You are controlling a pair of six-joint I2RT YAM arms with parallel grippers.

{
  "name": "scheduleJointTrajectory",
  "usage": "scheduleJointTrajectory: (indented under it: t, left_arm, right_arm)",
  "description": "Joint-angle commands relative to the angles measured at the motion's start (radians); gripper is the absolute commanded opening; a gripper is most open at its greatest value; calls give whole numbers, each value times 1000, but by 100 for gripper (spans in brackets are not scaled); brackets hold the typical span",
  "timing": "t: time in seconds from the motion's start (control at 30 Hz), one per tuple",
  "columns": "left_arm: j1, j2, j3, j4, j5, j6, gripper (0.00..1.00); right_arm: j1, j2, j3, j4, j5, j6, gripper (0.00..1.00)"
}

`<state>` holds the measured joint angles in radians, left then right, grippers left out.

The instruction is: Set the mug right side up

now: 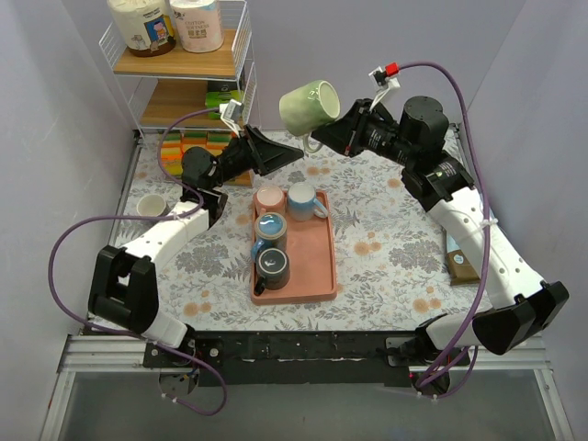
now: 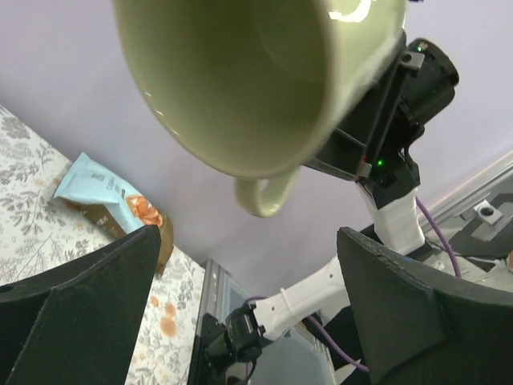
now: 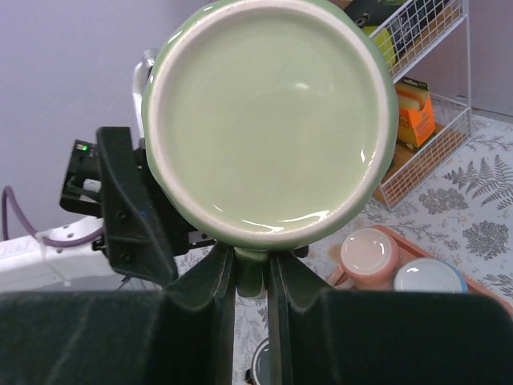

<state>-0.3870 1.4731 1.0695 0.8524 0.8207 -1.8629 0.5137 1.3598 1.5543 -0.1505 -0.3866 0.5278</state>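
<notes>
- The left gripper [image 1: 287,152] is spread wide, holds nothing, and sits just below-left of the mug [image 1: 310,106].
- The mug hangs high over the table's far side. Its long axis lies nearly level, mouth towards the left arm.
- The right gripper [image 1: 329,131] is pinched tight on the mug's handle [image 3: 250,273].
- The left wrist view shows the hollow mouth; the right wrist view shows only the base.
</notes>
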Motion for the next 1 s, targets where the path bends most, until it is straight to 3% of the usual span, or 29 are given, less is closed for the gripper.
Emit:
scheduleJointTrajectory:
  t: [0.0, 0.17, 0.33, 0.63, 0.97]
  left_arm:
    - [-12, 50, 43, 212, -72, -126, 89]
    - [-15, 137, 62, 385, -101, -260, 79]
    - [-32, 199, 116, 484, -84, -328, 75]
    - [-73, 135, 115, 329, -77, -193, 76]
    - [-75, 144, 130, 336, -106, -211, 46]
  right_arm:
    - [-6, -68, 18, 219, -44, 64, 1]
    - [-7, -74, 4, 226, -51, 80, 1]
    - [-6, -77, -10, 220, -48, 78, 1]
    - [-7, -80, -26, 218, -28, 60, 1]
    - [-6, -77, -69, 269, -60, 78, 1]
